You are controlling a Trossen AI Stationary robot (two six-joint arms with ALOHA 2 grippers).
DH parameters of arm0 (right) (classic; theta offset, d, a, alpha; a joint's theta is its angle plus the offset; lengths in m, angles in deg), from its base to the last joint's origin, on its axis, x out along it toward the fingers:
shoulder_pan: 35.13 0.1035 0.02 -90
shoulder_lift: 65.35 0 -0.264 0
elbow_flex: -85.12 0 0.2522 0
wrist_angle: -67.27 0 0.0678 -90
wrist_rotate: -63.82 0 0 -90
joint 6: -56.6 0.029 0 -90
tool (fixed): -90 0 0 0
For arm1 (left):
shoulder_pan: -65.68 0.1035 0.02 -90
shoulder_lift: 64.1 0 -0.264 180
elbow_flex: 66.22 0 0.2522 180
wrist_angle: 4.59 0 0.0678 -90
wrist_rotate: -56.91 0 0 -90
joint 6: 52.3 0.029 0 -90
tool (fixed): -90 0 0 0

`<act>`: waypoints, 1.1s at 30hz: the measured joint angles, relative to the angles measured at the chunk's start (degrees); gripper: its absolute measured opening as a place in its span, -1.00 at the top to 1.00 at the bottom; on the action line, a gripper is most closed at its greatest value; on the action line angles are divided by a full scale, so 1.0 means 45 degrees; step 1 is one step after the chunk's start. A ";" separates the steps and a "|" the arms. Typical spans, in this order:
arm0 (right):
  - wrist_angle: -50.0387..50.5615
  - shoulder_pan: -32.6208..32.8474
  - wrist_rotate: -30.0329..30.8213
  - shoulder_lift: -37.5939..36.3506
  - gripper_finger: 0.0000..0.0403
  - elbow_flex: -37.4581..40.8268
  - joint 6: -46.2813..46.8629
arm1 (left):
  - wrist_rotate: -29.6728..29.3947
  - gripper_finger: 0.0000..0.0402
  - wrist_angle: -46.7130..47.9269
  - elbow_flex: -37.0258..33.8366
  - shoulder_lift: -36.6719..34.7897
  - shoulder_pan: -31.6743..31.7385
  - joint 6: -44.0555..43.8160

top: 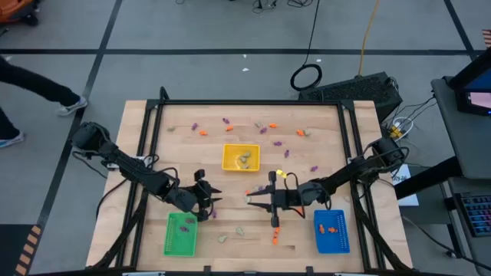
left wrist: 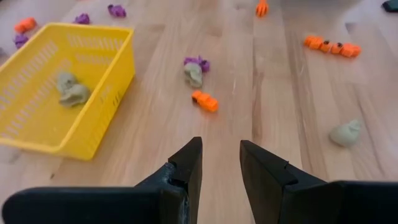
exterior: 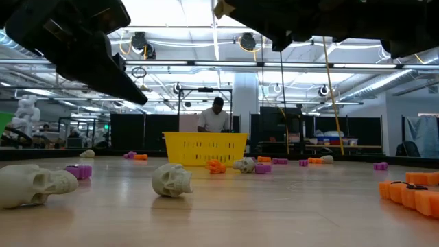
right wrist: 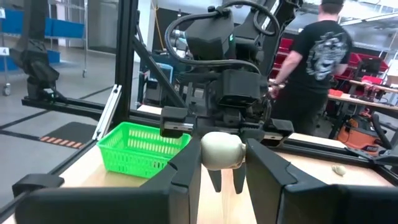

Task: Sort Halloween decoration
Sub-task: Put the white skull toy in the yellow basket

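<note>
A wooden table carries yellow, green and blue trays among scattered trinkets.

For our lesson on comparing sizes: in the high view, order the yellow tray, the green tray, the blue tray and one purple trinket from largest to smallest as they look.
1. green tray and blue tray: look alike, not ranked.
2. yellow tray: slightly smaller.
3. purple trinket: by far the smallest.

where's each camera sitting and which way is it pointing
High: overhead, straight down on table, both arms visible.
Low: table-top level, facing the room; arms overhead, pale skull in front.
Left wrist: past left gripper, empty, down at the wood.
Right wrist: past right gripper holding a pale trinket, facing the left arm.
Shared: yellow tray in high, low, left wrist.
</note>
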 joint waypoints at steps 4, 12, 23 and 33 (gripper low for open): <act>-0.0154 -0.0005 0.0000 0.0002 0.59 0.0014 0.0045 | 0.0000 0.47 -0.0290 0.0000 0.0000 0.0000 0.0161; -0.0265 -0.0005 0.0000 0.0002 0.59 0.0014 -0.1674 | 0.0000 0.47 -0.0441 0.0000 0.0000 0.0000 0.0170; -0.0261 -0.0005 -0.0044 0.0002 0.59 0.0014 -0.7431 | 0.0000 0.47 -0.0437 0.0000 0.0000 0.0000 0.0170; -0.0256 -0.0008 -0.0044 0.0000 0.59 0.0014 -0.8411 | 0.0000 0.47 -0.0431 -0.0005 0.0000 0.0000 0.0170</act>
